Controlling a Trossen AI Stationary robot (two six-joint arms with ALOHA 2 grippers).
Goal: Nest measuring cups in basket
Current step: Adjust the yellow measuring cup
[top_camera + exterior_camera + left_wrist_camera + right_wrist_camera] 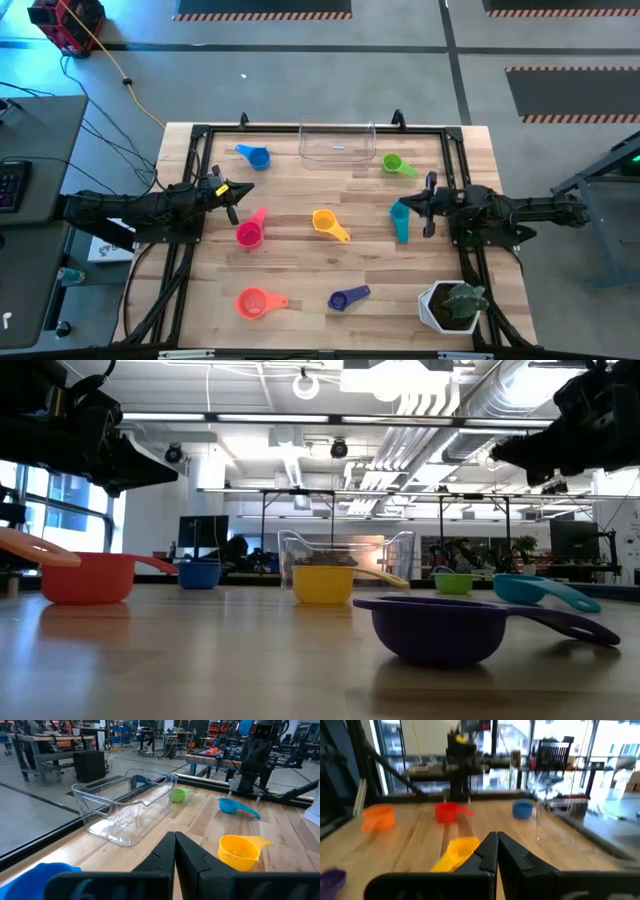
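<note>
A: Start at the near edge of the worktop (300,330). What lies there?

B: The orange-red cup (252,302) toward the near left corner, the purple cup (343,298) beside it nearer the middle, and a white pot with a plant (451,307) in the near right corner.

A: And across the middle?

B: The pink cup (249,232) left of centre, the yellow cup (325,222) at the centre, the teal cup (400,218) to the right. All three lie apart from one another.

A: Where do the arms stand?

B: Each reaches in level from its own side edge, above the wood. The left gripper (233,194) hangs high above the table between the blue and pink cups, fingers pressed together and holding nothing; the left wrist view shows the two fingers (190,857) meeting tip to tip. The right gripper (428,204) hangs high in the air, well above the level of the teal cup, also pressed together and empty.

A: The far edge?

B: The blue cup (256,155) toward the far left, the clear basket (337,143) at the middle of the far edge with no cup in it, and the green cup (394,164) just right of the basket.
</note>
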